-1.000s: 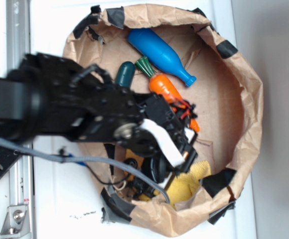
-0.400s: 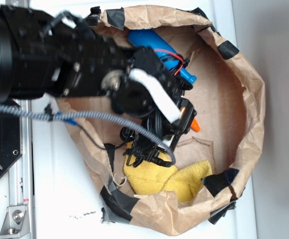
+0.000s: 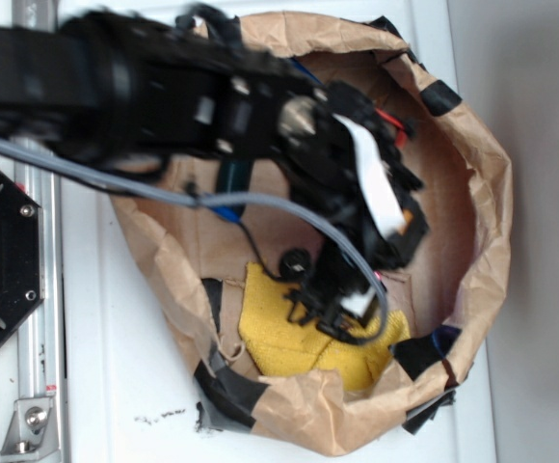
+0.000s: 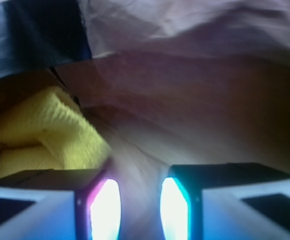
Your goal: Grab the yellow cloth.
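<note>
Exterior view first: the black robot arm (image 3: 212,106) is now stretched diagonally across the crumpled brown paper nest (image 3: 487,193), and its pincer (image 3: 342,307) is set down at the upper right edge of the soft mustard-yellow terry cloth (image 3: 279,333). The cloth lies at the bottom of the nest, close against the lower paper wall and the black tape patches (image 3: 419,352). Compared with 0.4 s ago, the pincer has been carried rightward and lower along the cloth, and the arm's bulk has swung over the top of the nest, so the blue bottle and orange carrot seen 1 s ago are now hidden under it. The cloth itself has not been lifted; its shape is judged much the same. From this view the gap of the pincer cannot be read for blur.

Wrist view next: 2 fingertips (image 4: 105,207) are seen lit at the bottom, parted by a narrow gap, with only bare brown paper floor (image 4: 195,110) between them. The yellow cloth (image 4: 55,135) is bunched to the left, beside and just beyond the left fingertip, not between the pair. Nothing is held yet. The approach is judged nearly done, though a shift toward the cloth appears needed before closing.
</note>
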